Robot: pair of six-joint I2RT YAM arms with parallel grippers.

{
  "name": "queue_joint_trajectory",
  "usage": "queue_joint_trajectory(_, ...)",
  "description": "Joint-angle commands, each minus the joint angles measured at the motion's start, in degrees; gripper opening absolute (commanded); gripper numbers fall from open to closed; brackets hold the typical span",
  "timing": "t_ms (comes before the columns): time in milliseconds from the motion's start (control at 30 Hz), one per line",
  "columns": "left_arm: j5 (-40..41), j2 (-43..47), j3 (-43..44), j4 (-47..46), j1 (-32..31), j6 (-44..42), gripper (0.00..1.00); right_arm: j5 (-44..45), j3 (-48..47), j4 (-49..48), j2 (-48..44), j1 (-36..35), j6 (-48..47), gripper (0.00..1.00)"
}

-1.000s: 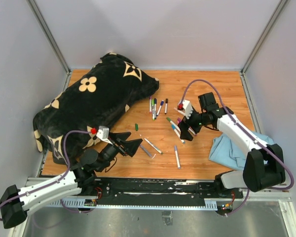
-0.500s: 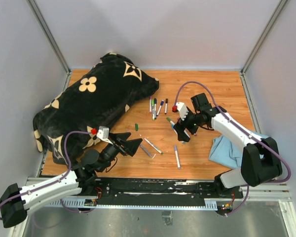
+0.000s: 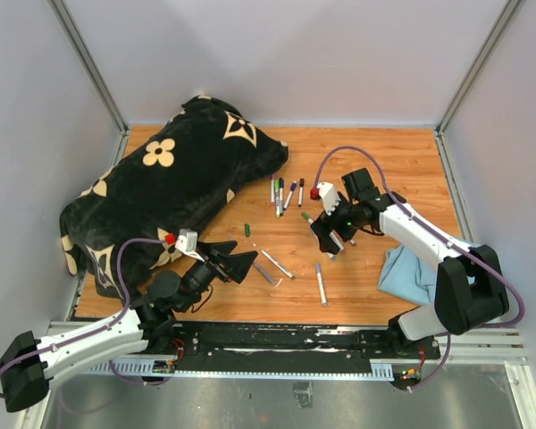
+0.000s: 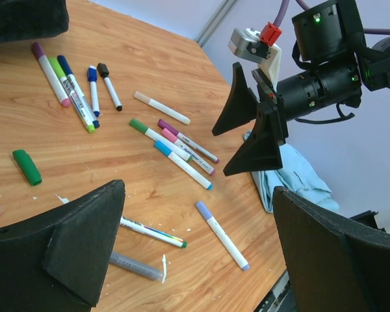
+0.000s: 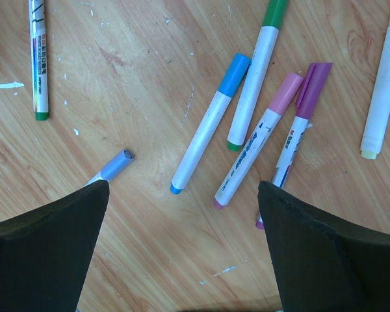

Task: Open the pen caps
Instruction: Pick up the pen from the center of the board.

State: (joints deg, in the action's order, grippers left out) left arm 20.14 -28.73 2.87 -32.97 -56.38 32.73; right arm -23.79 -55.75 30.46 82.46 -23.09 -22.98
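Currently, right jaws: right gripper point(image 5: 183, 185) is spread wide, holds nothing, and hovers over the markers.
Caps below: blue cap point(image 5: 236, 67), pink cap point(image 5: 287, 88) and purple cap point(image 5: 314, 81) sit in the upper right of the wrist view, all on their barrels; a loose green cap point(image 3: 247, 230) lies near the overhead view's centre.
Left jaws: left gripper point(image 4: 198, 188) is also wide open and empty, at the overhead view's lower left, well apart.
Risk: the barrels lie close together, so closing could pinch two or shove one aside; thin, round barrels may slip.
Change: the right gripper has shifted only slightly over the cluster since a second ago; the left arm is unmoved.
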Motion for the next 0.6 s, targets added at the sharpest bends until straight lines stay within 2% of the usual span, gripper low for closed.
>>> queue_joint_trajectory(0, 1.52, -0.10, -0.41, -2.21, -0.24, 0.40, 0.99, 2.31, -1.58, -1.97, 1.31, -1.72, 3.99, 0.98)
queue_joint_trajectory(567, 1.77, -0.14, -0.98, -2.10, -0.31, 1.32, 0.99, 6.41, -2.49, -3.72, 3.50, -3.05, 8.61, 0.98)
